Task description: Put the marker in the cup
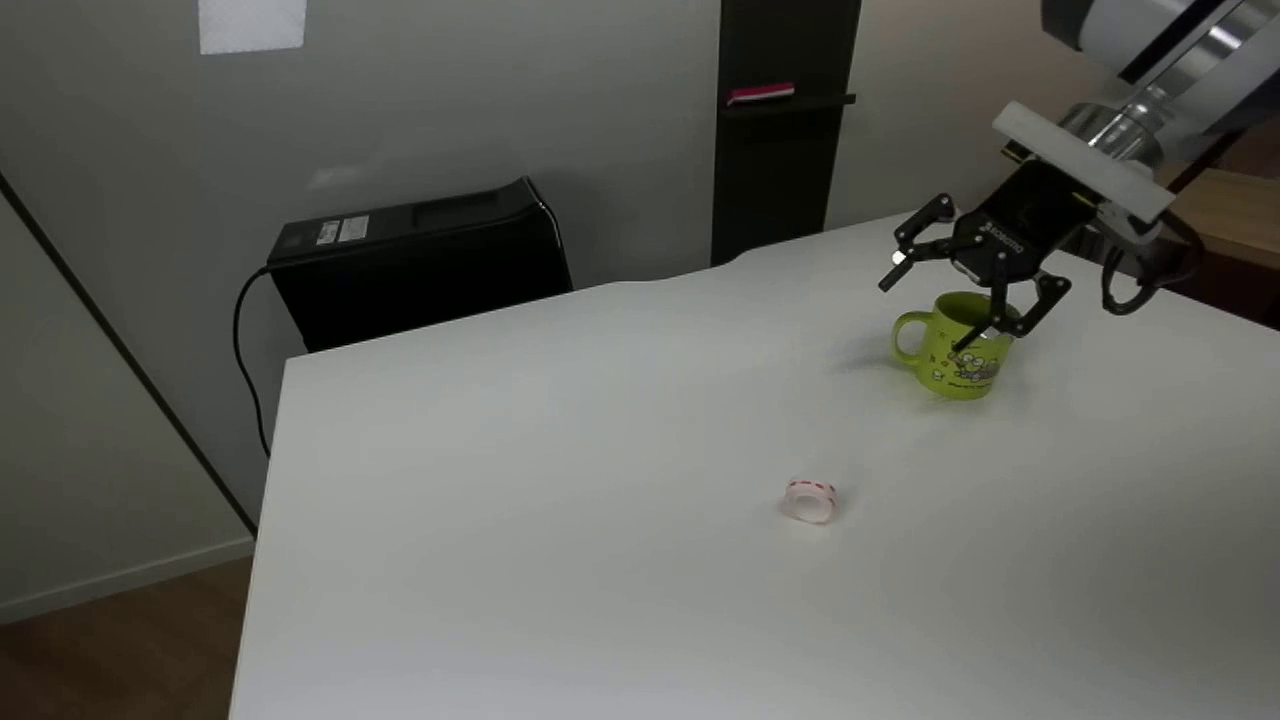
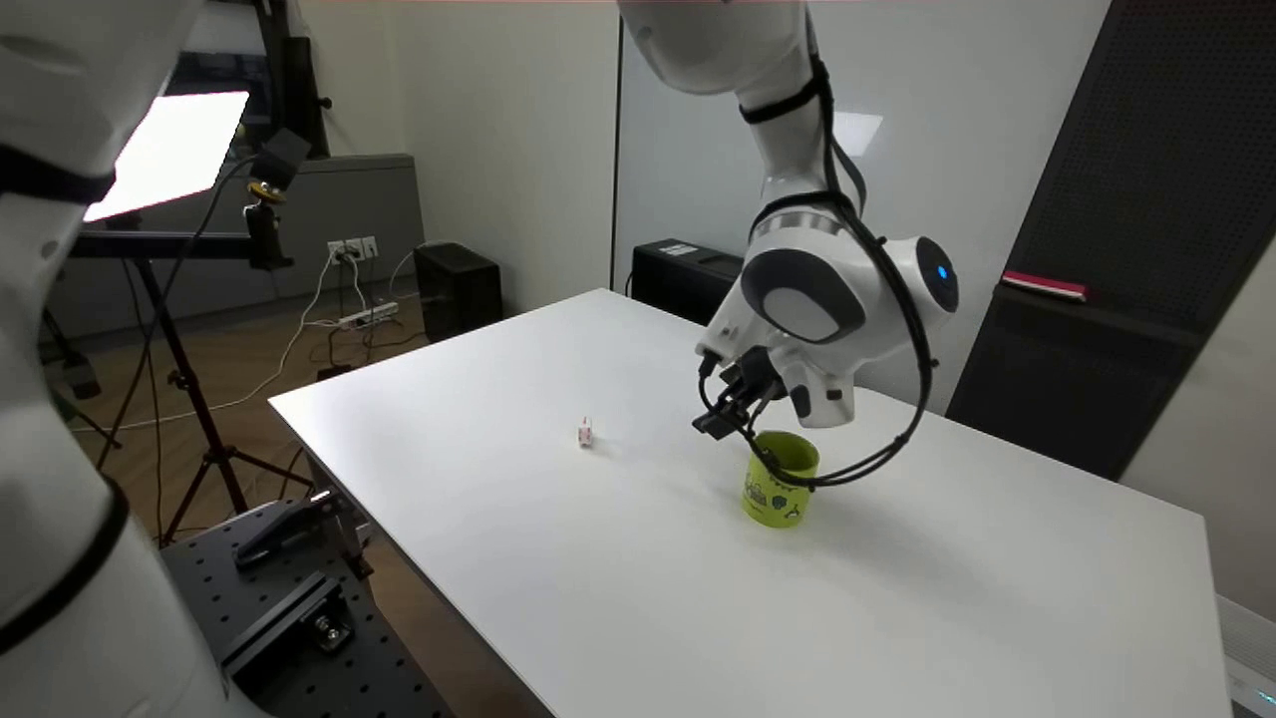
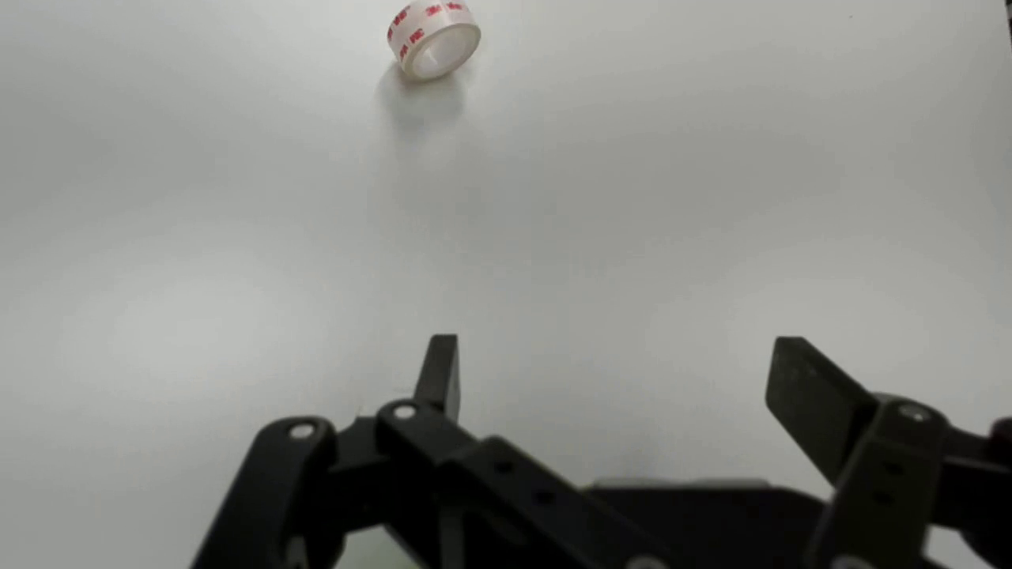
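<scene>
Marker drop: probably done, judging by empty jaws near the green cup (image 1: pixel 947 370); unconfirmed.
Next move: likely lifting clear without tipping the cup.
Gripper (image 3: pixel 615 359): spread wide, with nothing visible between the jaws; overlapping the cup in an exterior view, hard to tell whether touching.
Marker: not made out; perhaps inside the cup.
Cup: upright on the white table (image 1: pixel 520 520), right of the tape roll (image 1: pixel 815 488) in both exterior views.

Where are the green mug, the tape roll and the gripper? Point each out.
Green mug (image 1: pixel 944 362): in an exterior view, on the body's outer wall.
Tape roll (image 3: pixel 421 30): in the wrist view, on the printed outer band.
Gripper (image 3: pixel 621 375): in the wrist view, midway between its spread fingertips.
</scene>
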Controlling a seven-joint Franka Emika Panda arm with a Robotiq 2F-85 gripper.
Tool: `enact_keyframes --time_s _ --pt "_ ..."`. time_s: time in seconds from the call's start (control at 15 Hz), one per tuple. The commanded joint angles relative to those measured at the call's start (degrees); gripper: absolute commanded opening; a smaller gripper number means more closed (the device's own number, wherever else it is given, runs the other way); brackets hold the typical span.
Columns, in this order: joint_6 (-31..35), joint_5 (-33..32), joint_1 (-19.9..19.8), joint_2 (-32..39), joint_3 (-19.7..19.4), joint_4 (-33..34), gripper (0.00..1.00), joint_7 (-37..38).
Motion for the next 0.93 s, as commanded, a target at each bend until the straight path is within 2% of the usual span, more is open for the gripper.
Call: enact_keyframes --time_s 0.0,0.53,0.87 --pt "5.0 -8.3 5.81 -3.34 1.25 -1.62 1.0 6.62" --pt "13.4 -39.22 18.63 -3.8 3.36 -2.2 1.0 21.07" --pt "14.36 -61.17 25.43 -3.07 0.77 -1.84 1.0 30.48"
